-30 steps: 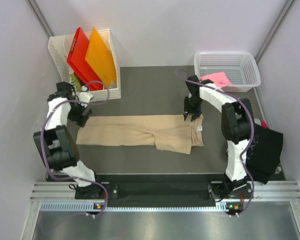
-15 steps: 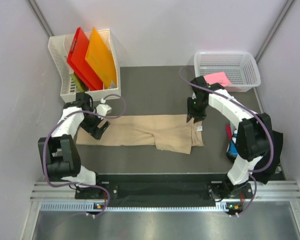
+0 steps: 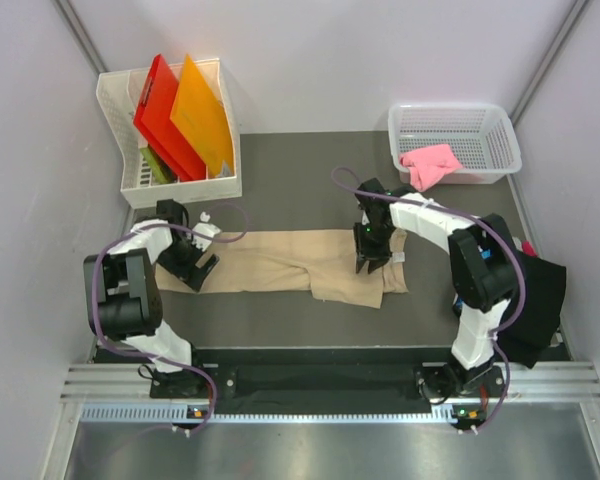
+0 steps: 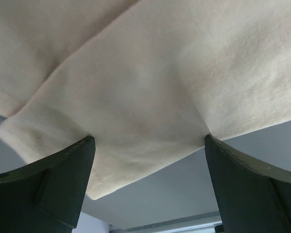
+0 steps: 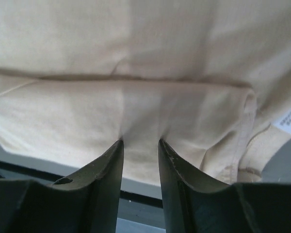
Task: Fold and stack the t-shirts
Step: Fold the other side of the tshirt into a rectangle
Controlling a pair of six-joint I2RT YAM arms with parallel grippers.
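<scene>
The tan t-shirt [image 3: 280,262] lies folded into a long strip across the middle of the table, with its white neck label [image 3: 400,257] at the right end. My left gripper [image 3: 193,264] is open wide, with both fingertips [image 4: 87,141] pressed on the shirt's left end [image 4: 150,87]. My right gripper [image 3: 368,258] stands on the shirt's right part [image 5: 145,58]. Its jaws are a narrow gap apart and its fingertips [image 5: 119,145] dent the cloth. The pink t-shirt [image 3: 430,165] hangs over the basket rim. The black t-shirt [image 3: 536,300] lies at the right edge.
A white rack [image 3: 130,120] at the back left holds stiff red [image 3: 160,110] and orange [image 3: 202,115] sheets. A white basket [image 3: 480,125] stands at the back right. Grey walls close in on both sides. The arm bases sit along the near rail.
My right gripper moved from the shirt's far right corner down and left onto the cloth. My left gripper swung in from beside the rack onto the shirt's left end.
</scene>
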